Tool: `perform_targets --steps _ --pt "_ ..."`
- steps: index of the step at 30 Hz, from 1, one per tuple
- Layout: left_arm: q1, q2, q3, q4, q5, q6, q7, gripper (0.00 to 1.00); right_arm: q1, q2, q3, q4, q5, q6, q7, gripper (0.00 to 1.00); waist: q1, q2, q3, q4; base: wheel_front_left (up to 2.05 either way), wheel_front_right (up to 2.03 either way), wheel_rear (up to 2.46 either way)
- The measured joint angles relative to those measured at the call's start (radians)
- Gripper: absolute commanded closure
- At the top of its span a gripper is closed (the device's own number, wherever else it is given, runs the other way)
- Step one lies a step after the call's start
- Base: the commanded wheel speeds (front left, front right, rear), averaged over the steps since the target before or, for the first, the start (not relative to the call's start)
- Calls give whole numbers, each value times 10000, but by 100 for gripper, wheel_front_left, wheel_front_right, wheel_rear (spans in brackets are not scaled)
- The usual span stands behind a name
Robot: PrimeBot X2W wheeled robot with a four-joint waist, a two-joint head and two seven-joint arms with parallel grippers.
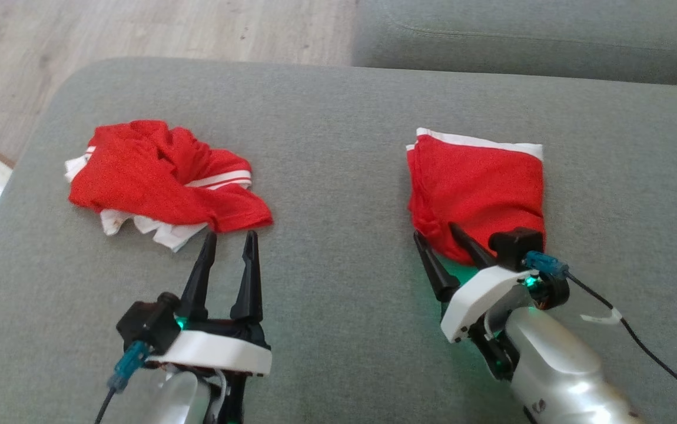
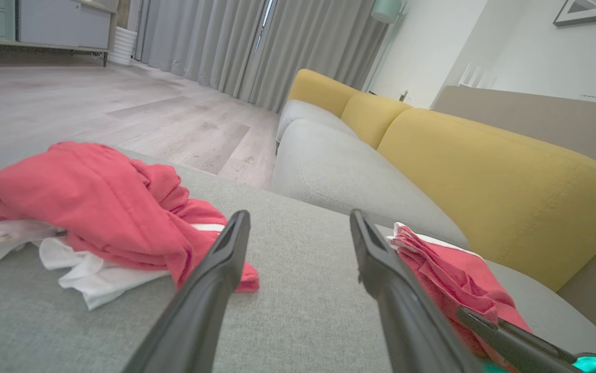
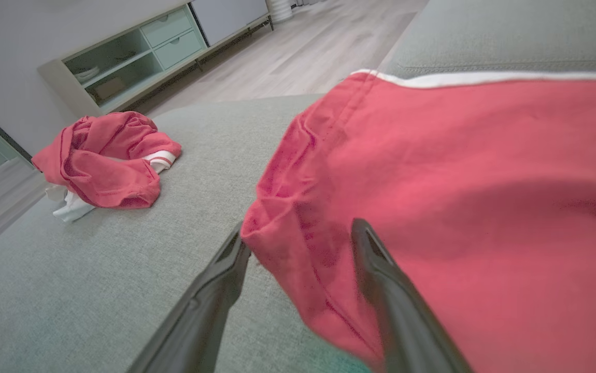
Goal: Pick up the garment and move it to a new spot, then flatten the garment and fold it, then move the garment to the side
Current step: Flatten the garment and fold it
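Grey cushion [image 1: 338,118] fills most of the head view, with two red garments on it, well apart.

The folded garment [image 1: 477,182] lies right of centre as a flat red rectangle, its white trim along the far edge. It rests on the cushion, not lifted.

The right gripper [image 1: 434,231] sits at the near-left corner of the folded garment. The pale forearm [image 1: 556,371] comes in from the lower right and is angled up and to the left, wrist rolled, with the black cable [image 1: 639,341] trailing off behind. Its jaws are spread and pinch nothing. In the right wrist view the right gripper [image 3: 299,230] straddles the folded garment [image 3: 458,181]: one finger [image 3: 396,311] lies over the red cloth, the other is on bare cushion just beside the hem, and the corner fold sits between them.

The left gripper [image 1: 231,235] is at lower left, arm coming straight up from the bottom edge, fingers [image 1: 200,277] pointing away from the robot and low over the cushion. Its jaws are spread wide and empty. The tips are just short of the crumpled garment [image 1: 156,176], a red and white heap, and I can't tell if they touch it. In the left wrist view the left gripper [image 2: 298,217] has bare cushion between its fingers, the crumpled garment [image 2: 96,207] to the left and the folded garment [image 2: 443,269] to the right.
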Motion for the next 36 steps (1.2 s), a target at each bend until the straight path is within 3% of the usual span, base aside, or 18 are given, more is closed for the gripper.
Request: perform_targets --steps 6,12,17,20,27,36 --pt "-11 0 314 -307 545 0 0 0 10 -320 -207 -554 -140 0 -96 0 0 0 -71 -436 0 0 0" --pt "-12 0 493 -525 546 -44 0 0 530 -836 -3012 -3300 -2050 0 -132 0 0 0 -165 -1009 0 0 0" --pt "-12 2 608 -627 564 -96 0 0 2543 -355 -5087 -4587 -3453 0 -132 0 0 0 -283 -1480 0 0 0" --pt "-11 2 608 -660 631 -102 0 0 3231 -63 -5816 -5235 -3983 0 -132 0 0 0 -339 -1730 0 0 0" --pt "8 2 614 -648 836 -194 0 0 4011 151 -6080 -6082 -4307 0 -132 0 0 0 -321 -2105 0 0 0" --pt "164 2 560 -675 851 -263 0 0 4111 174 -6038 -6272 -4182 0 -132 0 0 0 0 -1984 0 0 0"
